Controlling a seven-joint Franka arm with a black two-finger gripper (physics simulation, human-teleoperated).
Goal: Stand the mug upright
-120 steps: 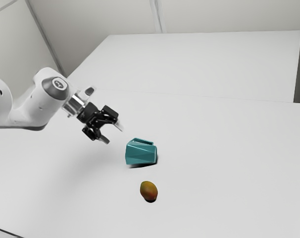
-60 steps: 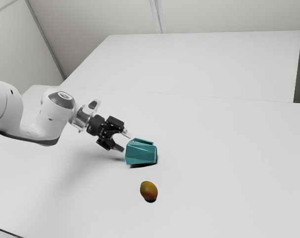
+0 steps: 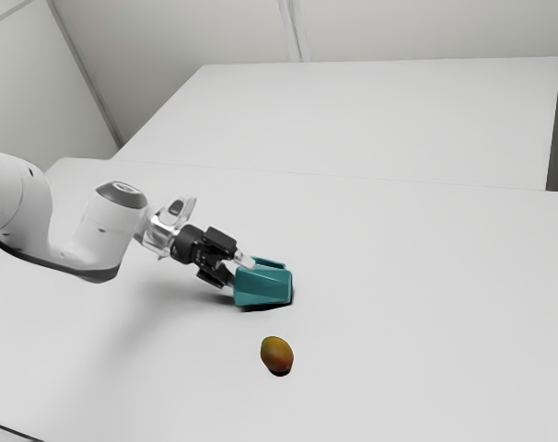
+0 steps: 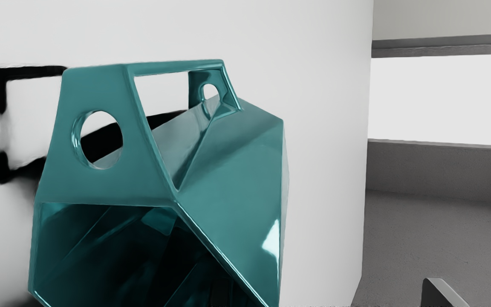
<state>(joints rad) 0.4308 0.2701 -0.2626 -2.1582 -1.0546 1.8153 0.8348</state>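
Mottled fruit (image 3: 277, 353) — on the table (image 3: 408, 313), near the tipped mug (image 3: 263, 288).

The arm (image 3: 104, 230) is cut off at the exterior view's left edge, the table (image 3: 399, 368) at its near side. The handle (image 3: 270, 263) is partly hidden on the far side of the mug (image 3: 263, 287), and contact between mug and gripper (image 3: 239, 273) is too small to tell. The wrist view's edge crops the mug's rim and one fingertip (image 4: 435, 296); the mug's depths are too dark to read
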